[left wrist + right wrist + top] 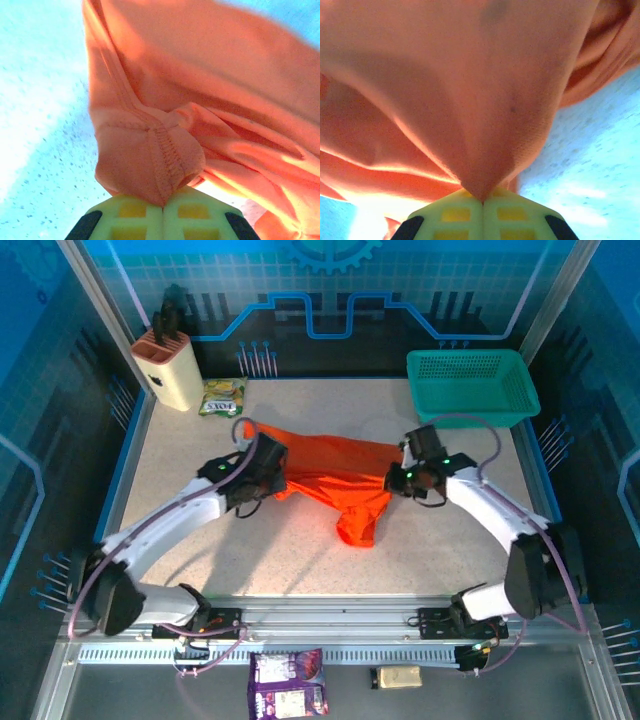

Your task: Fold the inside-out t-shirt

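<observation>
The orange t-shirt (335, 480) is bunched at the middle of the speckled table (200, 560). It spans from one arm to the other, and a lobe of cloth reaches toward the near side. The left gripper (162, 207) has its jaws pressed together on a stitched seam fold at the shirt's left end. The right gripper (481, 201) is clamped on a pinch of plain cloth at the right end. A teal mesh basket (473, 385) stands far right and a knife block (168, 368) far left

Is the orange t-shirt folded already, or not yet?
Not folded. The t-shirt is bunched and wrinkled, stretched between the left gripper and right gripper, both shut on its cloth.
</observation>
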`<state>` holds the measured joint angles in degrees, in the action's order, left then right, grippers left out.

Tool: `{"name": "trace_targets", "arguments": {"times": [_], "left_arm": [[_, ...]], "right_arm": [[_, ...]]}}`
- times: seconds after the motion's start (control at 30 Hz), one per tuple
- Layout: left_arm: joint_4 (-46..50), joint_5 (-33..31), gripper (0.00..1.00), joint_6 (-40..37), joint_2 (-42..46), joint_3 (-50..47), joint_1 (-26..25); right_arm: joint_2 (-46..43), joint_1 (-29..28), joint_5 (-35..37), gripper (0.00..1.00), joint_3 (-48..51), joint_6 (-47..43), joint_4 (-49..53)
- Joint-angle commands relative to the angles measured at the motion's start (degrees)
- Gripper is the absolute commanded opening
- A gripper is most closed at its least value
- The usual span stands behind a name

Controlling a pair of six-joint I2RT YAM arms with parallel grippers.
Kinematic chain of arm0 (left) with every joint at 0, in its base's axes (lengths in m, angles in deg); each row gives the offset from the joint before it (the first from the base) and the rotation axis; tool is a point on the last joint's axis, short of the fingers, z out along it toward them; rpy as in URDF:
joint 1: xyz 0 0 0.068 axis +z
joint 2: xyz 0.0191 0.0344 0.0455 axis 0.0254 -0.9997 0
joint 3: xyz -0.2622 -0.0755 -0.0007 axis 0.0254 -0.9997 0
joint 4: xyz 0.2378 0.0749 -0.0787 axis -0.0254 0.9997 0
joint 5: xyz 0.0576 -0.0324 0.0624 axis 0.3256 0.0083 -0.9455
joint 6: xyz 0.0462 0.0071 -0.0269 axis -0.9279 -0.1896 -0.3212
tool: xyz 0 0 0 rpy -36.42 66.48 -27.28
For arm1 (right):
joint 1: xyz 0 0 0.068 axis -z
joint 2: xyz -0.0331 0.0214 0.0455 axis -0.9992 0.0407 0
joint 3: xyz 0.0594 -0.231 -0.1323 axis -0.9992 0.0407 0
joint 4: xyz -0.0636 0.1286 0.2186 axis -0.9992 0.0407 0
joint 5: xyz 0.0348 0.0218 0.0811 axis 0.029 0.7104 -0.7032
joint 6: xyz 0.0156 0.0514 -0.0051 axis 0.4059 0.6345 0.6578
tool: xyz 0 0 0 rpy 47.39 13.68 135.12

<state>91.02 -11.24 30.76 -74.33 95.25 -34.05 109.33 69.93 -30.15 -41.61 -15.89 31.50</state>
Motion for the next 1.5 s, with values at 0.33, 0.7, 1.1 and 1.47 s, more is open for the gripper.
{"name": "trace_targets", "arguments": {"times": [0.33, 0.7, 1.1, 1.47], "left_arm": [[-6.34, -6.95, 0.0, -20.86, 19.29, 12.84, 10.69], [-5.49, 18.9, 0.0, -15.83, 3.45, 14.61, 25.38], [-12.11, 35.94, 0.0, -10.67, -15.45, 0.31, 25.3], [-10.99, 35.91, 0.0, -11.92, -15.38, 0.26, 25.3]], "right_arm": [[-13.06, 11.6, -1.56, 0.0, -32.65, -10.94, 16.56], [0.1, 12.45, -3.92, 0.0, -32.86, -12.45, 17.35], [6.8, -2.6, 14.8, 0.35, -16.81, -15.29, 16.65], [21.14, -22.68, 26.3, 0.5, -18.74, -15.59, 20.23]]}}
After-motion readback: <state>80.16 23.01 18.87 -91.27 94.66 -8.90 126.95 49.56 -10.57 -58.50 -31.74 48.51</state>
